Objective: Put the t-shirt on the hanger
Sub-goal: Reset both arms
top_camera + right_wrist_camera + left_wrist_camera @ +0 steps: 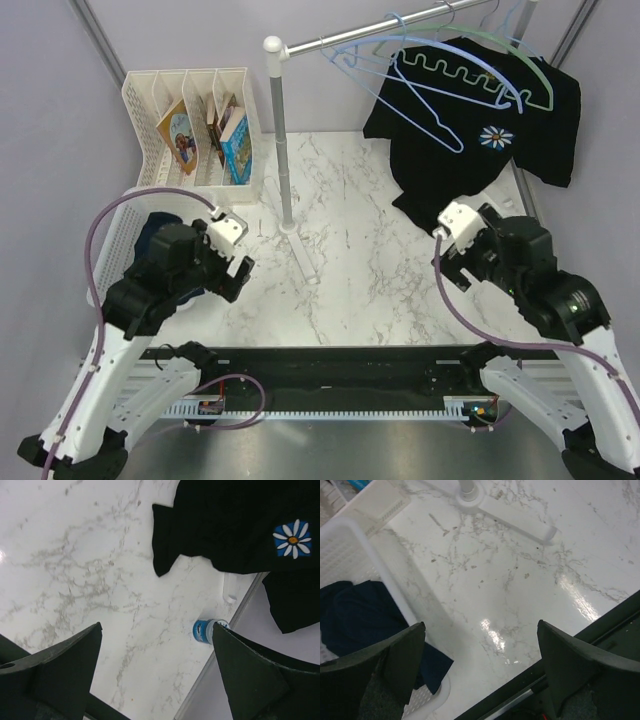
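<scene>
The black t-shirt (470,130) with a white daisy print (497,137) hangs from the rail at the back right, its hem touching the table. It also shows at the top of the right wrist view (240,525). The thin light-blue wire hanger (415,95) hangs on the rail in front of the shirt's left side, beside a green wavy hanger (480,62). I cannot tell which hanger carries the shirt. My left gripper (238,266) (480,630) is open and empty over the near left of the table. My right gripper (447,266) (157,630) is open and empty just below the shirt's hem.
A white rack pole (280,130) stands mid-table on a base (510,512). A white file holder with books (190,120) stands at the back left. A white basket (350,545) on the left holds a dark navy garment (355,615). A small blue-and-white pot (204,630) sits at the right table edge.
</scene>
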Motion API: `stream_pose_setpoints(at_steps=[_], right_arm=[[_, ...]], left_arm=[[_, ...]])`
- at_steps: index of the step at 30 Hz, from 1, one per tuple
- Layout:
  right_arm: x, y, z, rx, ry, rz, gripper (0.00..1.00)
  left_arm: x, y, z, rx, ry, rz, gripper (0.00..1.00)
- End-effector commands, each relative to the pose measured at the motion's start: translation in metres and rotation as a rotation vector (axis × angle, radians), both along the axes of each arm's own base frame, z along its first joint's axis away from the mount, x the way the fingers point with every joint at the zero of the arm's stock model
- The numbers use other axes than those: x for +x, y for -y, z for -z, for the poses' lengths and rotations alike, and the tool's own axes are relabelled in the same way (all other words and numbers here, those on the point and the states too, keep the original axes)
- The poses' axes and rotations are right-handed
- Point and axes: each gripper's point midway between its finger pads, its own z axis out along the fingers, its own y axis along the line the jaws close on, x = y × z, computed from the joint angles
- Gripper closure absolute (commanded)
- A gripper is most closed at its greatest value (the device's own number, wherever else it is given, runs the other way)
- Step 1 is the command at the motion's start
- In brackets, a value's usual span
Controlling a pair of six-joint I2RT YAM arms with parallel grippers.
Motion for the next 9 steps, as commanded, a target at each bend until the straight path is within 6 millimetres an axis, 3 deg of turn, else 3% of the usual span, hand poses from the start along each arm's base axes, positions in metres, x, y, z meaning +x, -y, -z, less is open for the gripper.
stream_pose_setpoints(at_steps=[1, 6, 9], right_arm=[[-0.018, -0.009, -0.037, 0.241, 0.036, 0.072, 0.02], [-0.030, -0.004, -0.036, 0.291, 0.060, 0.085, 0.02], [-0.033, 0.001, -0.047, 0.300, 0.107, 0.096, 0.02]], left_arm=[[-0.006, -0.044, -0.027, 0.089, 0.138, -0.131, 0.01], [-0.012, -0.068, -0.041, 0.073, 0.194, -0.254, 0.01], [-0.015, -0.075, -0.052, 0.045, 0.225, -0.305, 0.01]])
